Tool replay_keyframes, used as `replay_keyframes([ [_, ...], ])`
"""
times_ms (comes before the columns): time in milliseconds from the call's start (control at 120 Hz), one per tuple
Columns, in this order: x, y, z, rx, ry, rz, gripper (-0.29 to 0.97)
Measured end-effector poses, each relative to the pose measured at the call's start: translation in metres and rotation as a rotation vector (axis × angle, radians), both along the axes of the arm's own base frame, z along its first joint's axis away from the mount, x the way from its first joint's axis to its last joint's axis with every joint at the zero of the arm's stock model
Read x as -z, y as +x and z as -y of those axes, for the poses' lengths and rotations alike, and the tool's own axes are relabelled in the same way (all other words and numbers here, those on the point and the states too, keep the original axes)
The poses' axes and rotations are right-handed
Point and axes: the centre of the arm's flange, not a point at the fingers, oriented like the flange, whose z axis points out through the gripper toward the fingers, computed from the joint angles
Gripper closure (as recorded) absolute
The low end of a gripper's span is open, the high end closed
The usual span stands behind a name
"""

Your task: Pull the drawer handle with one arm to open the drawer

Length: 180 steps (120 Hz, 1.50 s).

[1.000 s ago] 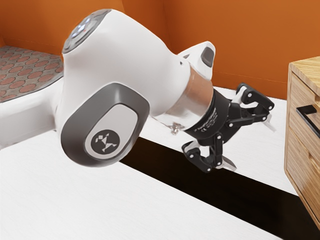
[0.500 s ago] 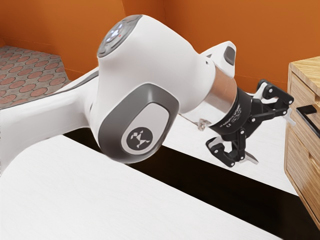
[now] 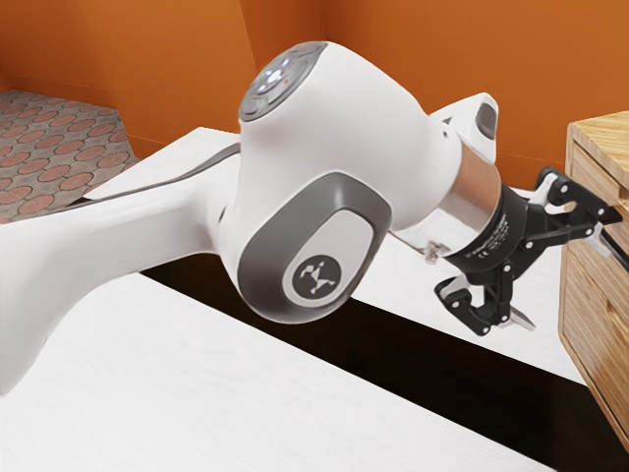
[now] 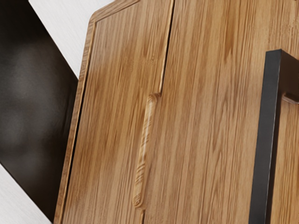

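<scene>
Cabinet: the wooden cabinet (image 3: pixel 594 339) is sitting on the white table (image 3: pixel 197 393).
Drawer: the drawer (image 3: pixel 588 264) is forming the upper part of the cabinet's front, its face looking flush with the rest of the cabinet.
Handle: the black bar handle (image 4: pixel 266 140) is running along the drawer face, standing slightly proud of the cabinet's wood.
Arm: the white arm (image 3: pixel 324 197) is reaching toward the cabinet front.
Gripper: the gripper (image 3: pixel 562 265) is hovering just in front of the cabinet, its fingers (image 3: pixel 484 303) spreading wide apart and gripping nothing.
Finger placing: one fingertip is sitting just beside the handle at the cabinet front, and the other is hanging lower, farther from the cabinet.
Contact: I cannot tell whether the nearer fingertip is touching the handle.
Strip: a black strip (image 3: pixel 393 364) is crossing the table toward the cabinet's base.
Wall: an orange wall (image 3: pixel 393 49) is rising behind the cabinet.
</scene>
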Motion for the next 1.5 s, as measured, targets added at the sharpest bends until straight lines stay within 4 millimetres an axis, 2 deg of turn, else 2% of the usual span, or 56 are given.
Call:
replay_keyframes([
  [117, 0.005, 0.009, 0.0, -0.003, -0.003, -0.007, 0.0],
  [350, 0.007, 0.027, -0.017, -0.037, 0.0, -0.004, 0.0],
  [567, 0.003, 0.029, -0.005, -0.018, -0.001, 0.01, 0.0],
  [817, 0.014, 0.045, 0.001, -0.012, 0.002, 0.001, 0.0],
  [1225, 0.03, 0.037, 0.007, -0.003, 0.015, -0.028, 0.0],
  [1500, 0.029, 0.01, -0.006, -0.019, 0.043, -0.027, 0.0],
])
